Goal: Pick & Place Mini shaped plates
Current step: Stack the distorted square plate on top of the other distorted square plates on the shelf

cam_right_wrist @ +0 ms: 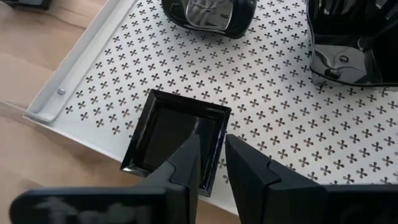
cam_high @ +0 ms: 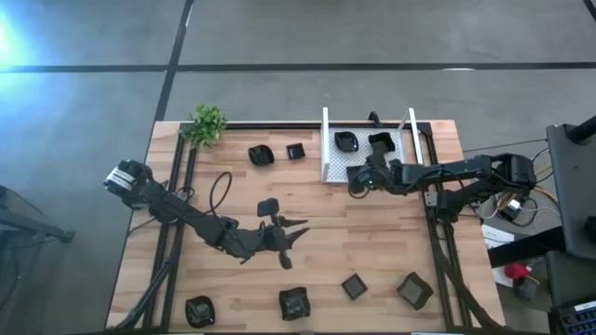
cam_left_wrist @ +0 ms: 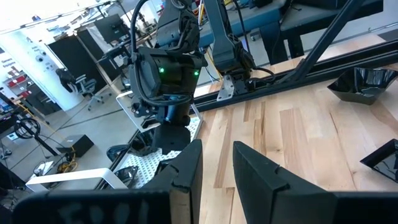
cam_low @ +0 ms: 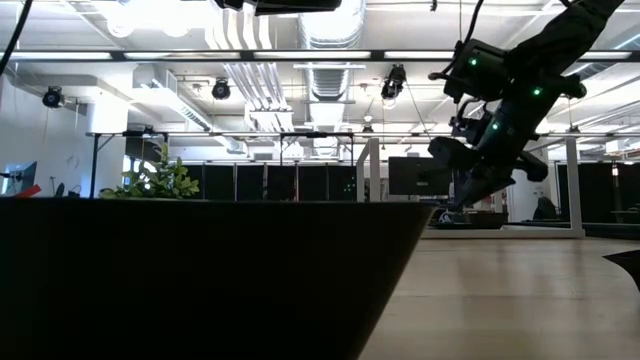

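The white mesh tray [cam_high: 365,166] stands at the table's far right. Two black mini plates [cam_high: 346,141] [cam_high: 380,141] lie in it, and a square black plate [cam_right_wrist: 168,140] lies flat on its perforated floor, one edge over the tray's low lip. My right gripper [cam_right_wrist: 212,163] hangs open over this plate, pointing slantwise down, one finger over the plate's hollow and the other outside its rim. My left gripper [cam_left_wrist: 216,163] is open and holds nothing. It hovers level above mid-table [cam_high: 296,233], pointing toward the tray. My right gripper stands astride the square plate's side rim [cam_right_wrist: 219,146], slanting down from the near side. Whether either finger touches the rim, I cannot tell. The plate lies flat in the tray.
Loose black plates lie on the wood: two at the far middle [cam_high: 260,154] [cam_high: 295,151], several along the near edge [cam_high: 293,302]. A small plant [cam_high: 207,123] stands at the far left corner. The tray has upright walls [cam_high: 325,140].
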Tool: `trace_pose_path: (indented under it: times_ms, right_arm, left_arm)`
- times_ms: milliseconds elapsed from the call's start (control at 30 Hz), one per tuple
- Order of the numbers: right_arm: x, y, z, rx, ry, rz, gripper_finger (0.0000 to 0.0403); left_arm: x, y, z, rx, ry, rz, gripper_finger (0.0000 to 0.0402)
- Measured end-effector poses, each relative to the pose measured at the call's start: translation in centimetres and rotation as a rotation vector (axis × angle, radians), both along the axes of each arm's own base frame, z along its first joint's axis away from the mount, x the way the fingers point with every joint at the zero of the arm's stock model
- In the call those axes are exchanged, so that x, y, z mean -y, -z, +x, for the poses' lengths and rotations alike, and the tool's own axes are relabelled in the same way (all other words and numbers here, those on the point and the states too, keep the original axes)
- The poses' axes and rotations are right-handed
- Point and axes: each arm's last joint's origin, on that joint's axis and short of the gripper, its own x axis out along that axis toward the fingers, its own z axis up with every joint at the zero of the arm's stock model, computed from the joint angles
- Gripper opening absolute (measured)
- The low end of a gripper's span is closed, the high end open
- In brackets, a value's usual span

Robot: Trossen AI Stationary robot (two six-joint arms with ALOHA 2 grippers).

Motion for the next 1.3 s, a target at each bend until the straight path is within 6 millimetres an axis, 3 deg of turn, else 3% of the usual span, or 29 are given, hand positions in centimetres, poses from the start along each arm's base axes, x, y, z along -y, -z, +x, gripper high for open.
trace_pose_path:
  times_ms: [400,667,933,1100,1300]
  right_arm:
    - [-2.0,-4.3,-0.9,0.109,-0.221,-0.126,0.0010]
    - [-5.6,-6.9,-1.8,0.184,-0.489,-0.223,0.0008]
    - [-10.0,-7.6,-1.6,0.244,-0.774,-0.287,0.0008]
    - [-12.4,-7.8,-1.5,0.291,-0.907,-0.316,0.0008]
    - [-14.3,-7.8,-1.8,0.317,-1.002,-0.317,0.0008]
  left_arm:
    - [-0.1,0.0,0.0,0.002,-0.029,0.005,0.0085]
    - [-0.4,0.2,-0.3,0.000,-0.170,0.009,0.0085]
    - [-0.6,1.5,-1.9,-0.129,-0.199,-0.116,0.0085]
    - [-0.4,2.0,-3.3,-0.262,-0.097,-0.234,0.0085]
    - [0.4,3.3,-3.4,-0.477,0.175,-0.309,0.0085]
